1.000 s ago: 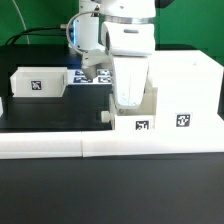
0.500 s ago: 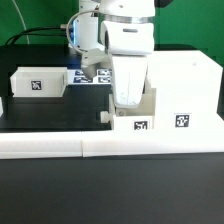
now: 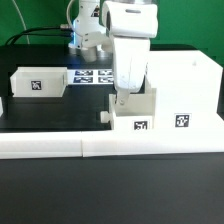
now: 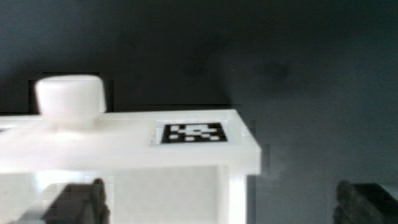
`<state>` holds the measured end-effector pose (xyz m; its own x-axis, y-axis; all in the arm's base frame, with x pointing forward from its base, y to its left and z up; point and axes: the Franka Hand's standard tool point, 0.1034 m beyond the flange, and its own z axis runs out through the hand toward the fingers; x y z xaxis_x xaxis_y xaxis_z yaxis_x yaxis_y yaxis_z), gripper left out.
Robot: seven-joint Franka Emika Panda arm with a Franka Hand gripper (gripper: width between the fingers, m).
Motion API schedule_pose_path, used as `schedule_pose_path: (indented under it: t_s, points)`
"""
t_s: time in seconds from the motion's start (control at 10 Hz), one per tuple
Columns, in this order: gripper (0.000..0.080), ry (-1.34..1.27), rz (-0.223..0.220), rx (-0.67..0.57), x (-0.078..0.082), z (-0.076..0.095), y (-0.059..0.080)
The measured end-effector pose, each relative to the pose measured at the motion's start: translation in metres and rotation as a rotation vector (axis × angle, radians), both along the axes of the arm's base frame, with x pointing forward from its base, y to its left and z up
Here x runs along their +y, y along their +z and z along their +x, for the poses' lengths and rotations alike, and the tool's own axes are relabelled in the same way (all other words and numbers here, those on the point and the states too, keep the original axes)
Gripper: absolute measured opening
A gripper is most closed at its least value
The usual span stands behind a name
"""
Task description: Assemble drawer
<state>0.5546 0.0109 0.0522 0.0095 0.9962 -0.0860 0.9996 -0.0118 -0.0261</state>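
Observation:
A small white drawer tray (image 3: 136, 118) with a square tag on its front and a knob (image 3: 104, 115) stands against the large boxy white housing (image 3: 186, 92) on the exterior view's right. My gripper (image 3: 122, 99) hangs just above this tray, open and empty. In the wrist view the tray (image 4: 125, 160) shows its tag (image 4: 192, 133) and round knob (image 4: 71, 98). My gripper (image 4: 222, 205) is spread wide, with one finger over the tray and the other over the dark table. A second white tray (image 3: 38, 83) with a tag stands at the exterior view's left.
The marker board (image 3: 95, 76) lies flat behind the gripper. A long low white border rail (image 3: 100, 147) runs along the table's front edge. The arm's body (image 3: 130, 40) towers over the small tray.
The gripper has lifted upward, away from the small tray. The tray, housing and left tray have stayed in place.

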Motion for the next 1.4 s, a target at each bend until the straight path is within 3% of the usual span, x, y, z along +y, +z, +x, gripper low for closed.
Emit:
schedule_pose_path:
  t_s: [0.2,0.4,0.8,1.0,1.3,1.4]
  points:
    - [0.0648,0.011,-0.009,-0.006,-0.010,0.002,0.017]
    - [0.0649,0.037,-0.012,0.008,-0.032,-0.002,0.015]
    - [0.0649,0.042,-0.006,0.012,-0.034,-0.003,0.012]
    - [0.0649,0.071,0.077,0.024,-0.050,-0.004,-0.001]
    - [0.0649,0.062,0.148,0.034,-0.059,-0.005,-0.013]
    - [0.0649,0.063,0.157,0.038,-0.055,-0.003,-0.018]
